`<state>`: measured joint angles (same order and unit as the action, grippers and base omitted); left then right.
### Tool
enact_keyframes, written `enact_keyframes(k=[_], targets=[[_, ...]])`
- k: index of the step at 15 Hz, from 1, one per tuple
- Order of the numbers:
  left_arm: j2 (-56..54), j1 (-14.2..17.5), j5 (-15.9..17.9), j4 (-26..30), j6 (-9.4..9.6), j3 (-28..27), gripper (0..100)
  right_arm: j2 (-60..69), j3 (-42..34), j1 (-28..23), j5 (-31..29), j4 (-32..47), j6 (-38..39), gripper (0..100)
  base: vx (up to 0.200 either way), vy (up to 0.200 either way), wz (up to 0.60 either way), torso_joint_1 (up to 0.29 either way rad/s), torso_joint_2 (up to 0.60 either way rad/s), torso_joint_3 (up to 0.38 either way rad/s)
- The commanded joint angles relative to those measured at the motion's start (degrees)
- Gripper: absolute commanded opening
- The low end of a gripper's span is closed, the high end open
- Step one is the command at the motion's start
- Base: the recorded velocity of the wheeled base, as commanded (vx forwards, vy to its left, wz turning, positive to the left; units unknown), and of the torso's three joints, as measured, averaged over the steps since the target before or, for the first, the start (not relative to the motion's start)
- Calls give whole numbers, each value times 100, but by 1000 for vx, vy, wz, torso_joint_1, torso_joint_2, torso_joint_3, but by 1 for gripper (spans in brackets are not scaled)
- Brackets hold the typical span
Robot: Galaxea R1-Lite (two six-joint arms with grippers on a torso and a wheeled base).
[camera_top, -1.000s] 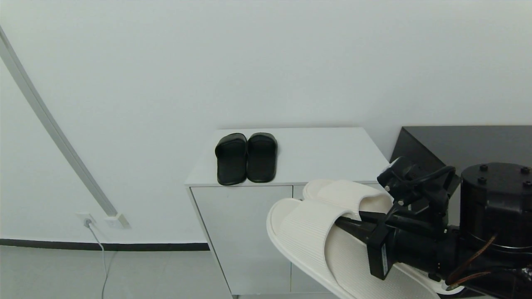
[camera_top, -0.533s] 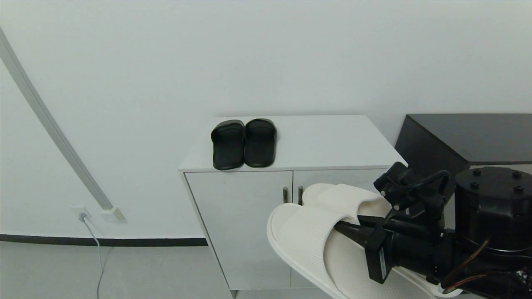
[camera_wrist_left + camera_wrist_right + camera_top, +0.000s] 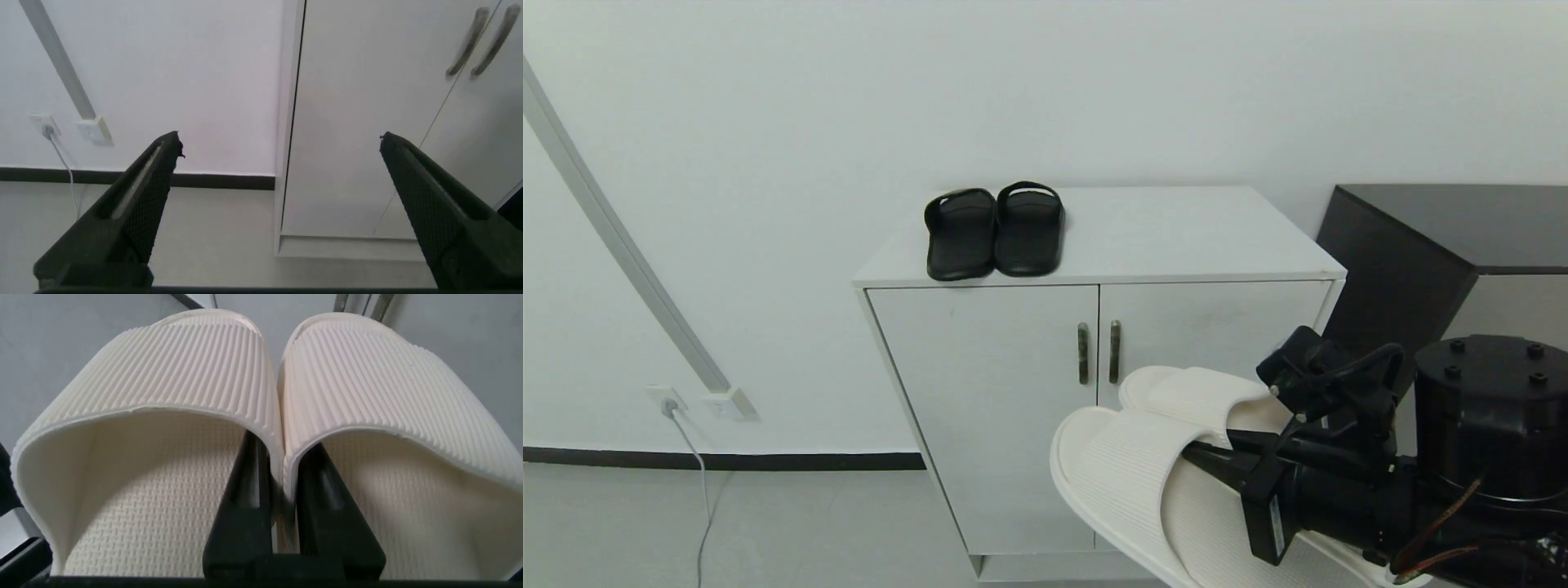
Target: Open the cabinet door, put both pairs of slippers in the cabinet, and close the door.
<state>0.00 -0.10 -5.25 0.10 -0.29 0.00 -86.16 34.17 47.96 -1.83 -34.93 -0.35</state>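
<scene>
White slippers: the pair (image 3: pixel 1152 457) is hanging side by side at the lower right of the head frame, clear of the floor, in front of the cabinet's right door, with the toe ends pointing toward the cabinet.
Right pincer: the pincer (image 3: pixel 282 478) is clamping the two adjoining inner walls of the white slippers (image 3: pixel 204 400), with one finger lying inside each shoe under its ribbed strap.
Black slippers: the pair (image 3: pixel 995 230) is sitting on the cabinet top near its front left edge, and the two shoes are touching along their sides.
Cabinet: the white cabinet (image 3: pixel 980 408) is standing at the frame's centre against the wall. Both doors are standing shut, and the two upright handles (image 3: pixel 1083 353) are flanking the middle seam.
Left pincer: the pincer (image 3: pixel 278 155) is holding its fingers wide apart, gripping nothing, and facing the cabinet's left door and the wall beside it.
Surroundings: a black unit (image 3: pixel 1413 261) is standing just right of the cabinet. A wall socket (image 3: pixel 663 400) with a cable is sitting at the lower left.
</scene>
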Motion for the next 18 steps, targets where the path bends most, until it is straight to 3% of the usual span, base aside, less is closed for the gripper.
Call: enact_keyframes(k=[1, 16, 18], targets=[[0, 1, -2, -1, -6, 0, 100, -15, -7, 3, -2, -5, -9, 0, 0, 0, 0, -188, 515, 320], [0, 1, 7, -1, 12, 0, 100, -58, -86, 12, 7, -5, -96, 0, 0, 0, 0, -114, 469, 350], [0, 10, 7, -1, 135, 0, 100, -58, -95, 12, 16, -5, -88, 0, 0, 0, 0, -12, 440, 415]])
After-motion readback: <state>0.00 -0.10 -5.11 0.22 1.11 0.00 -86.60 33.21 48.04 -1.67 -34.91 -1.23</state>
